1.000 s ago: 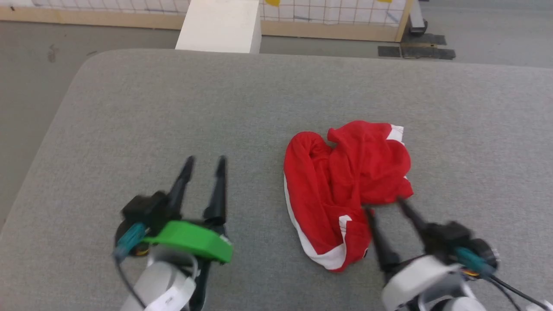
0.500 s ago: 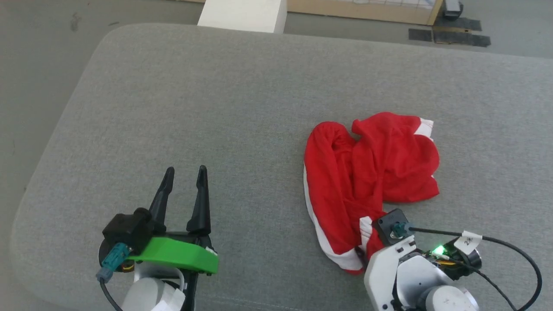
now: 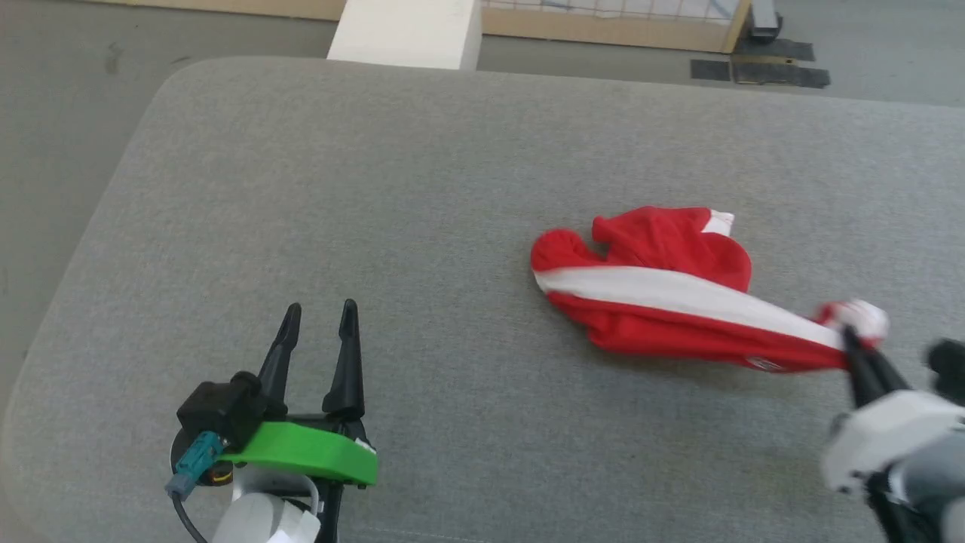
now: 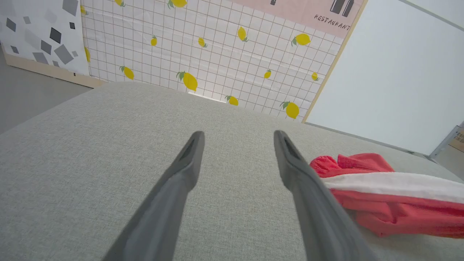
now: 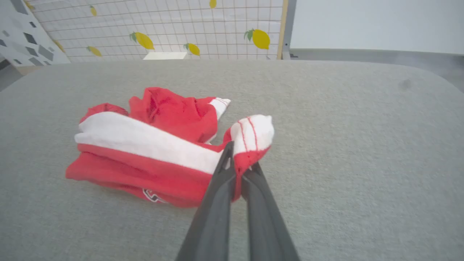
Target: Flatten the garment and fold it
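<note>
The red garment lies bunched on the grey table, right of centre, with a long white stripe stretched across it toward the right. My right gripper is shut on the garment's white-trimmed corner and holds it a little above the table; the right wrist view shows the garment pinched between the two fingers of that gripper. My left gripper stands open over bare table at the lower left, well apart from the cloth. From the left wrist, the gripper is open and the garment lies to its right.
The grey padded table has a rounded far-left corner, with floor beyond it. A white block stands just past the far edge. A lemon-print tiled panel rises behind the table.
My right gripper closed on the garment's near corner and pulled it out to the right, stretching the white stripe across. The left gripper moved back a little. The head camera shifted.
</note>
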You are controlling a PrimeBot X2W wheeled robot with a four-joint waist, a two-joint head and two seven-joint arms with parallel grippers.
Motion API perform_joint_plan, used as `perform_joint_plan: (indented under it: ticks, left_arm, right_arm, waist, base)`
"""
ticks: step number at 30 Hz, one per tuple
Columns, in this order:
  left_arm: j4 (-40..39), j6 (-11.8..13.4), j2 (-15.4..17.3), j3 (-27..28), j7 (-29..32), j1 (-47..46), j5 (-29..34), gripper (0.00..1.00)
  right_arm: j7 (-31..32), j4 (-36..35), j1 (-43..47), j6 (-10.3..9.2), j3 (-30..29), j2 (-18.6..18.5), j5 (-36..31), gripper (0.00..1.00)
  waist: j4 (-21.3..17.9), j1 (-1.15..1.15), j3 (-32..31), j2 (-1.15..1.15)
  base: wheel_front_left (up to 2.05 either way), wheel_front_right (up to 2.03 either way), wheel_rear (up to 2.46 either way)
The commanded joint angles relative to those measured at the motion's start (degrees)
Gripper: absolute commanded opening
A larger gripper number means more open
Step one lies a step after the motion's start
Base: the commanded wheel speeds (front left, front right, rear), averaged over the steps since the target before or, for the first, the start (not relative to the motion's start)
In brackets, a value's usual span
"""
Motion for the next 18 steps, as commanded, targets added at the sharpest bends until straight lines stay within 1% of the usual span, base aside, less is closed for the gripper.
perform_joint_plan:
  ticks: [1, 4, 6, 10, 11, 12, 15, 18]
  left_arm:
    - [0.19, -0.04, -0.2, 0.06, -0.2, 0.71, 0.15, 1.0]
    - [0.46, -0.2, -0.2, 0.04, -0.2, 0.49, 0.26, 1.0]
    - [0.66, -0.27, -0.2, -0.03, -0.2, 0.4, 0.35, 1.0]
    - [1.28, -0.55, -0.2, -0.27, -0.2, 0.23, 0.44, 1.0]
    - [1.4, -0.61, -0.2, -0.32, -0.2, 0.19, 0.48, 1.0]
    - [1.52, -0.65, -0.2, -0.3, -0.2, 0.19, 0.52, 1.0]
    - [1.78, -0.76, -0.2, -0.2, -0.2, 0.36, 0.52, 1.0]
    - [2.15, -1.02, -0.2, -0.5, -0.2, 0.42, 0.59, 1.0]
  right_arm:
    - [-0.16, 1.02, 1.14, -0.1, -2.69, -0.01, 0.69, 0.0]
    - [0.46, 5.11, 1.8, -0.1, -8.47, -0.01, 0.73, 0.0]
    - [1.19, 8.41, 1.8, -0.1, -11.1, 0.0, 0.57, 0.0]
    - [2.56, 15.1, 1.07, -0.1, -14.08, 0.0, -0.23, 0.0]
    - [2.04, 15.85, 0.69, -0.1, -14.11, 0.0, -0.28, 0.33]
    - [0.88, 16.42, 0.25, -0.1, -13.85, 0.0, -0.26, 1.0]
    - [-3.45, 16.84, -0.63, -0.1, -13.09, 0.0, 0.13, 1.0]
    - [-11.21, 14.74, -1.06, -0.1, -11.64, 0.0, -0.65, 1.0]
  waist:
    - [-1.19, 0.0, -0.56, 0.0]
    - [-2.17, 0.0, -0.58, 0.0]
    - [-2.72, 0.0, -0.6, 0.0]
    - [-3.49, 0.0, -0.64, 0.0]
    - [-3.59, 0.0, -0.68, 0.0]
    - [-3.77, 0.0, -0.8, 0.0]
    - [-4.17, 0.0, -1.25, 0.0]
    - [-4.39, 0.0, -1.82, 0.0]
  base:
    - [0.0, 0.0, 0.0]
    - [0.0, 0.0, 0.0]
    - [0.0, 0.0, 0.0]
    - [0.0, 0.0, 0.0]
    - [0.0, 0.0, 0.0]
    - [0.0, 0.0, 0.0]
    - [0.0, 0.0, 0.0]
    - [0.0, 0.0, 0.0]
